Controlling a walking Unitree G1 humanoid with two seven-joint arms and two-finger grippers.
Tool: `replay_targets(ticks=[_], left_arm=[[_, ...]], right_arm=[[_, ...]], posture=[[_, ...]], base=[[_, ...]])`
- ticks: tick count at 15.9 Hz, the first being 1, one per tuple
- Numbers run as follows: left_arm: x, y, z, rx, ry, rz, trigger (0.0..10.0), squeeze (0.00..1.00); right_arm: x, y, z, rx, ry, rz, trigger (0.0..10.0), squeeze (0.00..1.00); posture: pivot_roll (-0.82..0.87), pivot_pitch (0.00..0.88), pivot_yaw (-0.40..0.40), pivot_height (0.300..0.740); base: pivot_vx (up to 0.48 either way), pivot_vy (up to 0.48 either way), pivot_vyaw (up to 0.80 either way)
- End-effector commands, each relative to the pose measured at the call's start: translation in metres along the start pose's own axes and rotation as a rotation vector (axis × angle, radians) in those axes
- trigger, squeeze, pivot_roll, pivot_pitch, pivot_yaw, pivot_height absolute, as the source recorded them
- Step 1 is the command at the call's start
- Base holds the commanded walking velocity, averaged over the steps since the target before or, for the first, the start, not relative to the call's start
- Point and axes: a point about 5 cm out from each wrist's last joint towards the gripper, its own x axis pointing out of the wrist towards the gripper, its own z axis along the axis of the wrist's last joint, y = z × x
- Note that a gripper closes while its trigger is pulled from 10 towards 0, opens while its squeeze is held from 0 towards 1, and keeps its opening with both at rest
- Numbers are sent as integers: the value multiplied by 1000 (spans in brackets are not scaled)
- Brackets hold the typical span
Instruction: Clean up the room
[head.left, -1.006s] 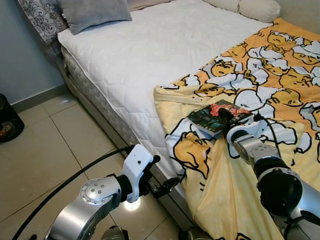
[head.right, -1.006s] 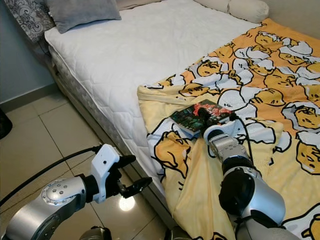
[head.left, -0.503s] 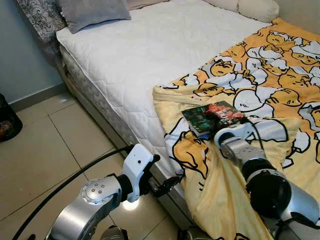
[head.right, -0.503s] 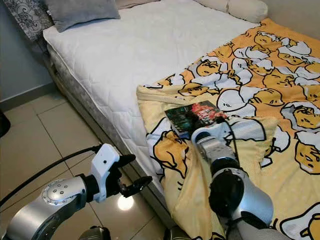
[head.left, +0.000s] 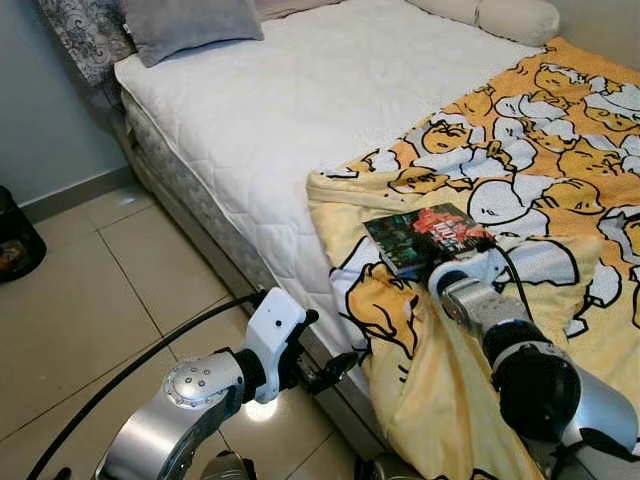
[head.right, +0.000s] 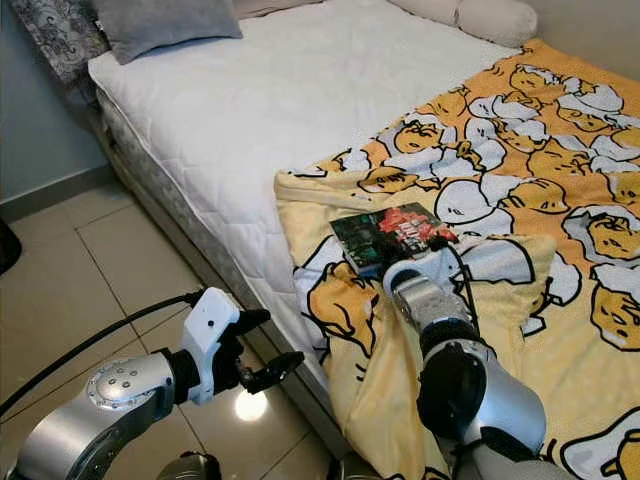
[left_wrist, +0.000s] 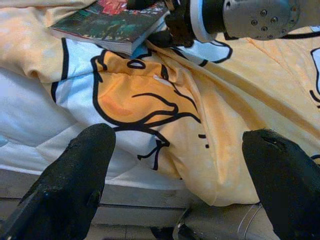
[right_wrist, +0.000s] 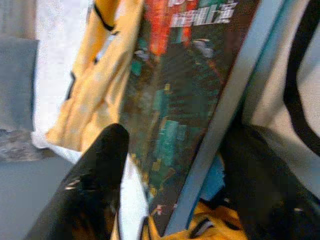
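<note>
Early stage. Book (head.left: 428, 236) on yellow blanket (head.left: 560, 180) nr bed (head.left: 300, 110) edge, not yet lifted. Right pincer (right_wrist: 175, 165) spread, straddling book corner. Left pincer (left_wrist: 177, 175) open, idle over floor.

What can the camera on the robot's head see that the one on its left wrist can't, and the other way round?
The head view takes in the white mattress, the grey pillow and the tiled floor. The left wrist view shows the left pincer's two black fingertips spread apart, aimed at the bed's edge. Both show the book on the yellow duck blanket, with the right pincer at the book's edge.
</note>
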Motion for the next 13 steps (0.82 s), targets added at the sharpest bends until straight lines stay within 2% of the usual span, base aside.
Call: replay_targets(ticks=[1, 13], left_arm=[[1, 2, 0, 13, 1, 15, 10000, 1000], [-1, 4, -2, 19, -3, 41, 10000, 1000]], right_arm=[[-1, -7, -1, -11, -2, -32, 0, 0], [-1, -7, -2, -23, -3, -48, 0, 0]], posture=[[73, 111, -72, 740], [79, 107, -81, 740]], base=[[0, 0, 0], [0, 0, 0]])
